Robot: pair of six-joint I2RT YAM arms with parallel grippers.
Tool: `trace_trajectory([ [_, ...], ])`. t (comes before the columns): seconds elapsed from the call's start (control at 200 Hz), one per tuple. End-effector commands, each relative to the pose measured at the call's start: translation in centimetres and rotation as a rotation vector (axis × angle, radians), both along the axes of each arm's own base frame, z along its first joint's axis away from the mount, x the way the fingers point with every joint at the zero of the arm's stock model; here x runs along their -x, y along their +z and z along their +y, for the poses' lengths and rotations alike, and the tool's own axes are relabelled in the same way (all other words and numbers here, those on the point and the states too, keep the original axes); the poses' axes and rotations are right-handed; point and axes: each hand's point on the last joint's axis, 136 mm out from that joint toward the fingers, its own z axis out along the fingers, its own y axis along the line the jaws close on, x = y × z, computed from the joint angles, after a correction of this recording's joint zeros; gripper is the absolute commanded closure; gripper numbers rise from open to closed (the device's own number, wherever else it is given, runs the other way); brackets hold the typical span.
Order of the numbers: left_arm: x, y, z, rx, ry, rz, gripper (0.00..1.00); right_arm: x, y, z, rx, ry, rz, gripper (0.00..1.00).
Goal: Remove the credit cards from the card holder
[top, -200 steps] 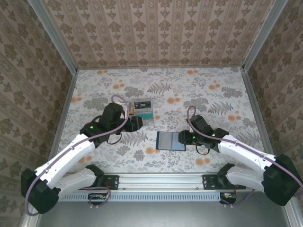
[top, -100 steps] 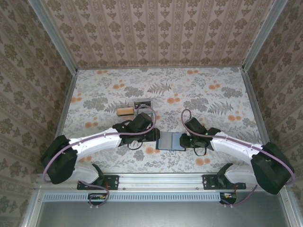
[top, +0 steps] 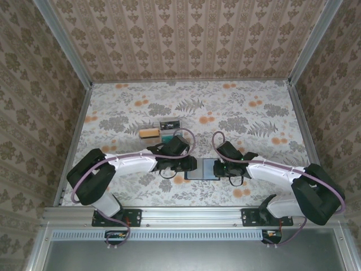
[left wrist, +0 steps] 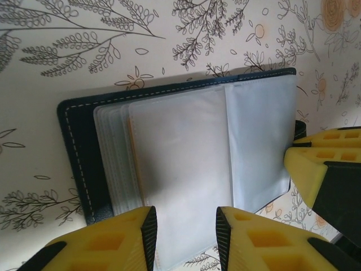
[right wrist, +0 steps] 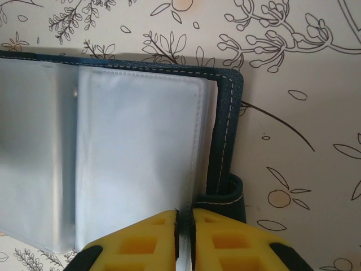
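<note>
The holder (top: 201, 169) lies open, sleeves up, at the middle of the bench's near edge, with an arm at each side. I cannot be sure any card is out of it. A tan piece (top: 149, 132) lies just left of a clear box (top: 170, 130) farther back, and I cannot tell whether it is a card. The task looks early, with the sleeves yet to be emptied.

From the left wrist, the left jaws stand apart and straddle the free edge of the top sleeve (left wrist: 180, 164) without pinching it. The sleeves fan out over the navy cover, and a thin orange line (left wrist: 130, 141) between two of them is probably a card's edge.

From the right wrist, the right jaws are all but closed, with a sliver of sleeve edge caught between them. The cover's strap loop (right wrist: 223, 197) sits just beside them, and no card colour comes through these sleeves. The top view gives the layout, but there the arms hide how the jaws stand.
</note>
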Motion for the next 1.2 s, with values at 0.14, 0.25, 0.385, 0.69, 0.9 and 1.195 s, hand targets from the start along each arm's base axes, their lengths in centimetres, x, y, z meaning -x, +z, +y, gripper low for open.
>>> trace_trajectory([
  [0.14,0.3,-0.3,-1.2,0.001,-0.037,0.036,0.64,0.4,-0.9,-0.8,0.044,-0.013,0.017,0.84],
  [0.25,0.2,-0.7,-0.8,-0.02,-0.033,0.038,0.64,0.5,-1.0,-0.8,0.046,-0.013,0.02,0.84],
  [0.385,0.2,-0.5,-0.5,-0.031,-0.024,0.021,0.64,0.6,-1.1,-0.8,0.047,-0.014,0.023,0.83],
  [0.69,0.5,-1.0,-0.4,-0.036,-0.025,0.034,0.65,0.6,-1.2,-0.7,0.043,-0.017,0.027,0.83],
  [0.9,0.6,-1.5,-0.4,-0.056,-0.024,0.053,0.65,0.7,-1.2,-0.7,0.044,-0.015,0.029,0.83],
  [1.195,1.1,-1.9,-1.7,-0.024,-0.07,0.083,0.57,0.6,-1.2,-0.6,0.04,-0.013,0.028,0.83],
])
